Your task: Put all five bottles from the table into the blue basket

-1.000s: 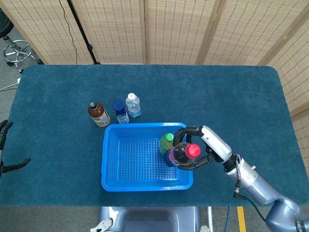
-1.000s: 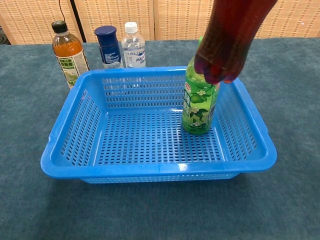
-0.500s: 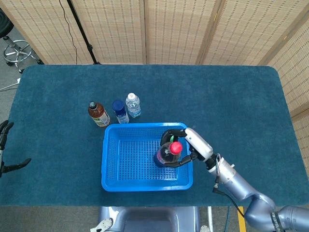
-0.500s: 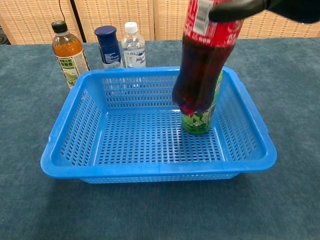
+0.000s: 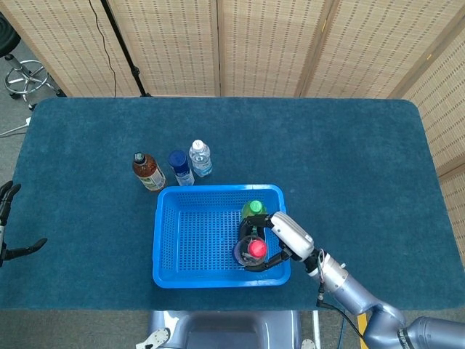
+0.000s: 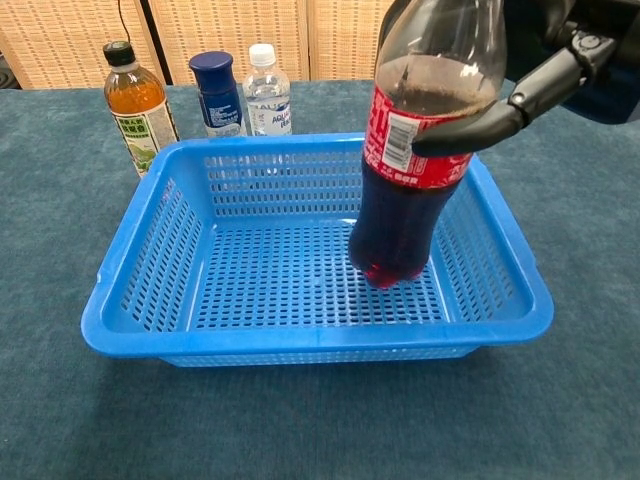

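- right hand (image 5: 270, 243) is grasping the cola bottle (image 6: 415, 180) around its upper body, dark fingers (image 6: 470, 125) wrapping across the red label in the chest view
- cola bottle is standing roughly upright inside the blue basket (image 5: 190, 273), right-hand part of it, lower centre of the head view; red cap (image 5: 256, 249) is facing up at the camera
- in the chest view the bottle base is sitting at or just above the mesh floor; cannot tell if it is touching
- green bottle (image 5: 253, 211) is sitting in the basket too, just behind the cola bottle toward the far right corner; in the chest view it is hidden behind the cola bottle
- three bottles are standing on the blue surface (image 5: 349, 145) just outside the basket's far left rim, in a row: tea bottle (image 5: 147, 171) with amber liquid on the left, blue-capped bottle (image 5: 180, 167) in the middle, clear water bottle (image 5: 200, 158) on the right
- same row is showing at upper left of the chest view, behind the basket wall
- left hand (image 5: 9, 222) is sitting at the far left edge of the head view, off the surface, well apart from everything; fingers are looking spread and holding nothing, only partly in frame
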